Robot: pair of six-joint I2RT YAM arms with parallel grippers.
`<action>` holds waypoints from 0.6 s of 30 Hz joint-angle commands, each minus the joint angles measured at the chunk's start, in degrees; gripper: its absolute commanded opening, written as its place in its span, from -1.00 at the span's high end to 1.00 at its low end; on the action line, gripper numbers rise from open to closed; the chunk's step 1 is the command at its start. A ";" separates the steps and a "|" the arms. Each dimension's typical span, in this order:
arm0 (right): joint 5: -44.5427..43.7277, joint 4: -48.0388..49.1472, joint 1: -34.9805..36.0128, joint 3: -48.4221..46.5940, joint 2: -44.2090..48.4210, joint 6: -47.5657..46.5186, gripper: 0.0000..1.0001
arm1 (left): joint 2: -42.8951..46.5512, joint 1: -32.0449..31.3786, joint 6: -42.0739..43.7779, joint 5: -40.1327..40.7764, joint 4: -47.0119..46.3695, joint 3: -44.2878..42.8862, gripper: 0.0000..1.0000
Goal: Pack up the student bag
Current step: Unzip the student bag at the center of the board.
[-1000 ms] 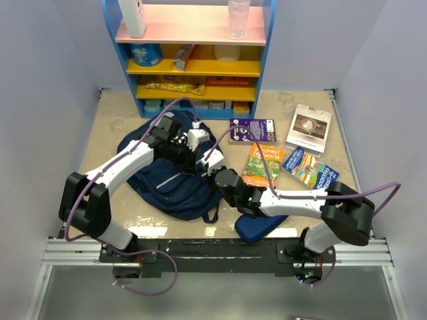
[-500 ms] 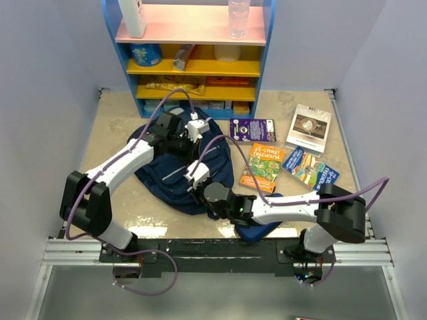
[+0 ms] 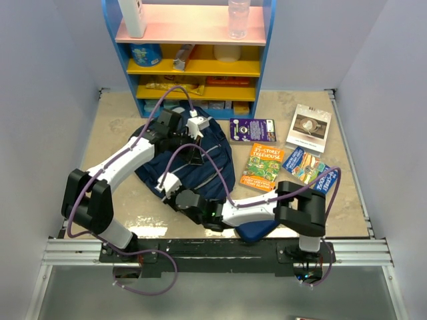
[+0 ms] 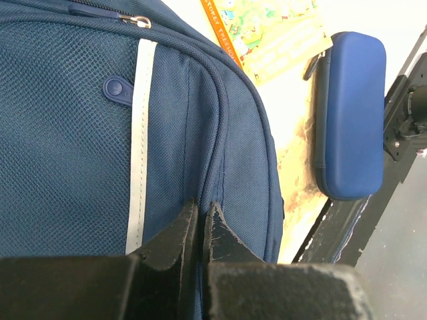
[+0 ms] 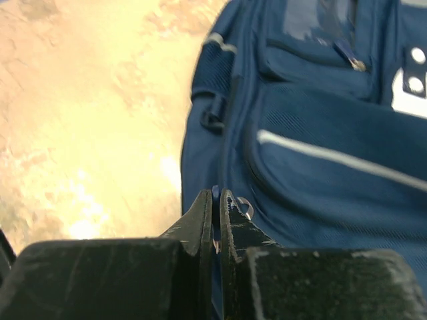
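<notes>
**Student bag (image 3: 215, 170) flat on the table (image 3: 120, 120), zips apparently closed, nothing visibly packed.**
The left gripper (image 4: 201, 203) is clenched at the bag's zip seam (image 4: 217, 127); whether it pinches fabric cannot be told. The right gripper (image 5: 216, 193) is clamped on a blue sliver at the bag's edge. The books (image 3: 263, 167) and the blue pencil case (image 4: 350, 113) lie outside, so packing looks barely begun.
</notes>
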State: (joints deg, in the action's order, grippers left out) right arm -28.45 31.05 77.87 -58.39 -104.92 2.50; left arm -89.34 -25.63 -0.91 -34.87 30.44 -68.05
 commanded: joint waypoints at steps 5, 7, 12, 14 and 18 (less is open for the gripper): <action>1.56 4.73 1.59 -8.32 -1.62 -3.65 0.54 | 3.20 1.10 -1.29 -6.70 -6.28 -5.33 1.00; -0.11 2.11 0.98 -5.26 1.37 -2.94 0.26 | 3.47 3.12 0.11 -6.26 -5.30 -6.39 1.00; -3.63 -15.38 -2.18 -2.53 14.71 13.64 -0.31 | 3.30 8.13 4.59 -6.00 -2.40 -7.71 1.00; -3.81 -22.41 -3.50 0.64 18.86 22.66 -0.64 | 3.30 8.49 5.91 -6.17 -1.18 -7.71 1.00; -2.49 -40.33 -9.12 4.07 29.14 40.44 -0.97 | 4.17 8.58 8.02 -6.00 -1.26 -6.13 1.00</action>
State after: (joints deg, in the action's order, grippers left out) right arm -29.45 10.26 73.19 -57.30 -83.15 21.56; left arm -88.31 -17.19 3.18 -38.72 31.42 -73.12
